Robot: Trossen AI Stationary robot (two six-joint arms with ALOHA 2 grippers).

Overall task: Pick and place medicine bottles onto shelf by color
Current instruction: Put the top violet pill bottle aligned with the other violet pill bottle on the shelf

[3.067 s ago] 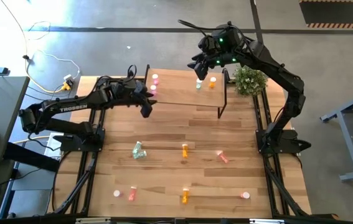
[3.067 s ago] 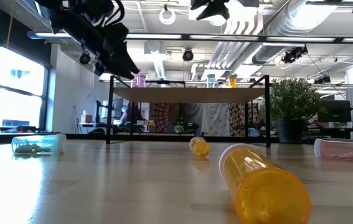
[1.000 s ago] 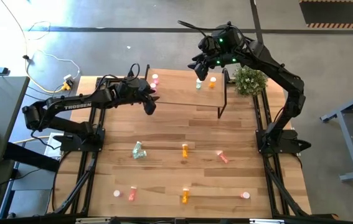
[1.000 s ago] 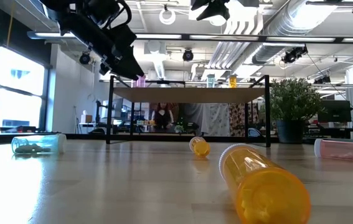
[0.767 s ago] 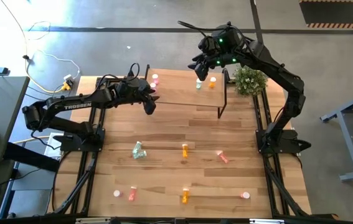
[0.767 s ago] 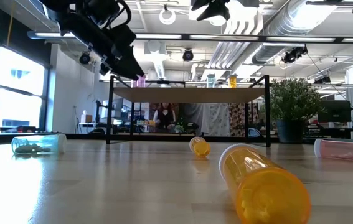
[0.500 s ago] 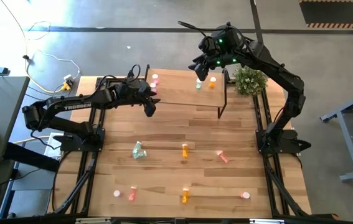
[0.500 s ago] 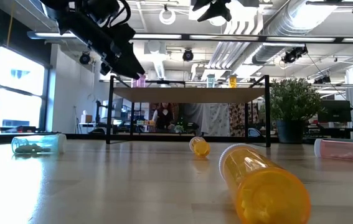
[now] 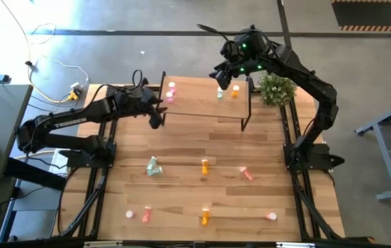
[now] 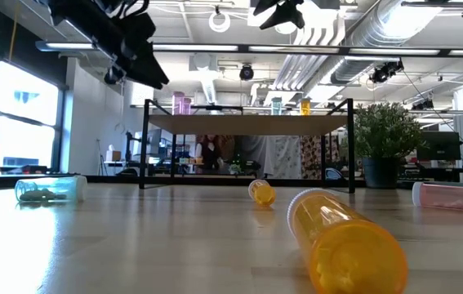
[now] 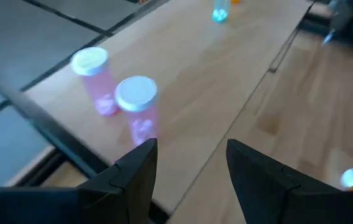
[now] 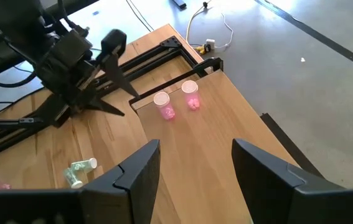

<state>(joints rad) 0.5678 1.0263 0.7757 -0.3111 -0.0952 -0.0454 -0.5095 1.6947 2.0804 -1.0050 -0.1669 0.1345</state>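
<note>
Altogether: twelve medicine bottles with white caps, four on the shelf and eight on the tabletop.
Left gripper: raised just beside the shelf's left end; fingers spread apart, nothing between them.
Shelf, left end: two pink bottles, upright, near each other but apart.
Shelf, right end: one green bottle and one orange bottle, upright, side by side.
Right gripper: hovering high above the shelf's right end; jaws parted and empty.
Plant: one, just beside the shelf's right end.
Tabletop, middle row: two green vials close together, orange vial, salmon vial.
Tabletop, near row: two pink or salmon at the left, one orange, one pink.
Writing: white lettering along the left arm, reading TROSSEN; no bottle label is legible.
Cut off: in the low view the nearest orange bottle runs past the bottom edge, and a salmon one past the right edge.
</note>
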